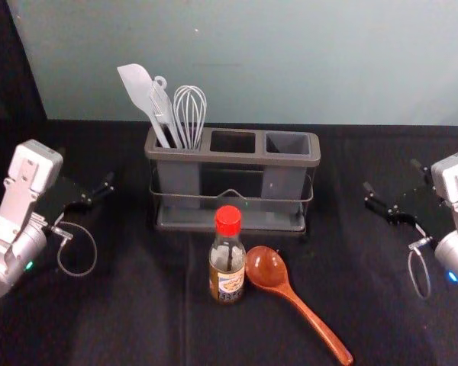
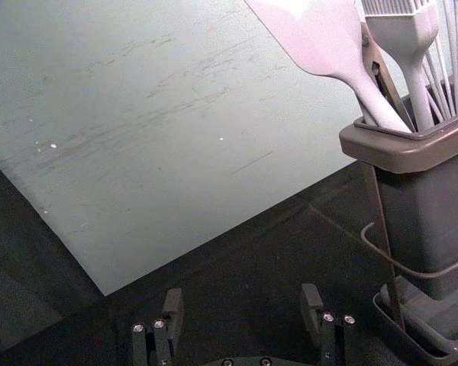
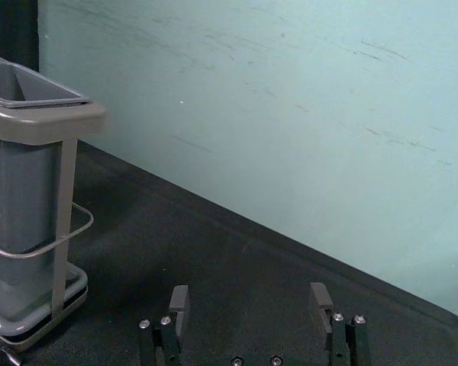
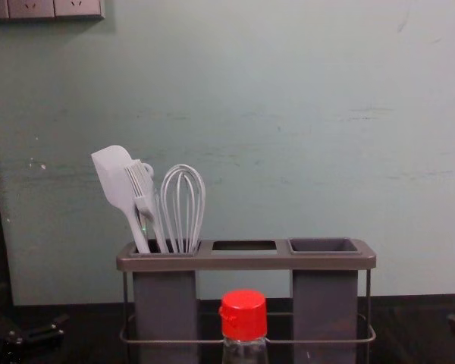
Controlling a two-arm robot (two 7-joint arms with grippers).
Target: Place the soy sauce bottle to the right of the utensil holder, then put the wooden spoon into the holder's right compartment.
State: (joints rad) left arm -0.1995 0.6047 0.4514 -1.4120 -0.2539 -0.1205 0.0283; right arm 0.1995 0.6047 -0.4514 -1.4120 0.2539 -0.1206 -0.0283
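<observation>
My left gripper (image 1: 86, 169) is open left of the grey utensil holder (image 1: 230, 157), its fingers apart over bare cloth; the left wrist view shows the left gripper (image 2: 243, 299) holding nothing. On the right, my right gripper (image 1: 391, 177) is also open and away from everything, as is the right gripper (image 3: 250, 296) in its wrist view. The red-capped soy sauce bottle (image 1: 227, 259) stands upright in front of the holder. Beside it on the right lies the wooden spoon (image 1: 267, 268), bowl toward the holder, handle slanting front-right. The holder's right compartment (image 4: 323, 246) is empty.
A white spatula (image 4: 115, 178), a brush (image 4: 142, 189) and a whisk (image 4: 183, 205) stand in the holder's left compartment. Behind the table rises a pale wall. Dark cloth (image 1: 351, 290) lies bare to the holder's right, between it and the right gripper.
</observation>
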